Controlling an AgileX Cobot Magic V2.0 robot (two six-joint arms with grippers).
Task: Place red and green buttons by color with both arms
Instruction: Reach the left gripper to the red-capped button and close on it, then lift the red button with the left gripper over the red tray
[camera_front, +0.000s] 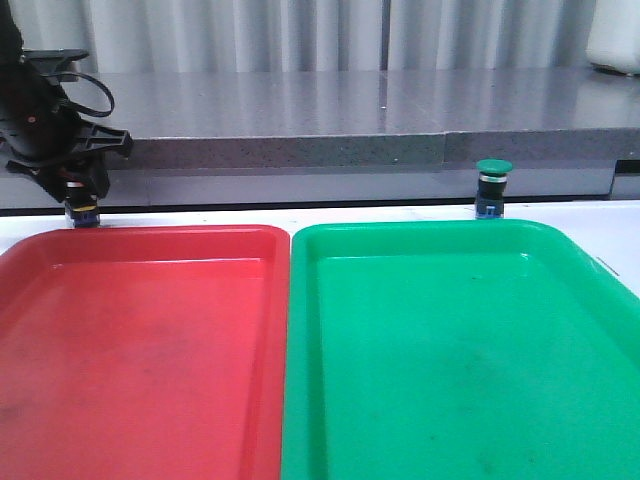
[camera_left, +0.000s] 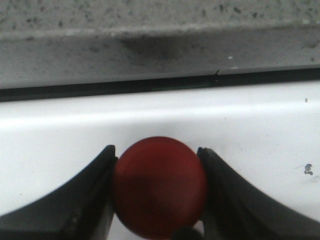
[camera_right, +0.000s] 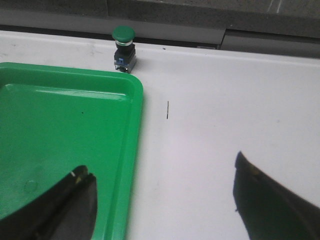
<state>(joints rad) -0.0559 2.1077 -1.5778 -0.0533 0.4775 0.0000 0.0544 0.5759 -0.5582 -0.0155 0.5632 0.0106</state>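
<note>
Two flat plastic trays, red (camera_front: 140, 340) and green (camera_front: 460, 350), lie side by side on the white desk (camera_right: 225, 100). Behind the red tray, the left gripper (camera_front: 82, 195) holds the dark-red button (camera_left: 159, 186) between its jaws. The green mushroom-head button (camera_front: 492, 188) stands upright behind the green tray, while the right gripper (camera_right: 165, 200) has its jaws wide apart.

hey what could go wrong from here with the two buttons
The left gripper pinches only the rounded cap of the red button, so it might slip when lifted toward the red tray. The green button stands close to the green tray rim; the open right gripper may bump the rim when reaching for it.
</note>
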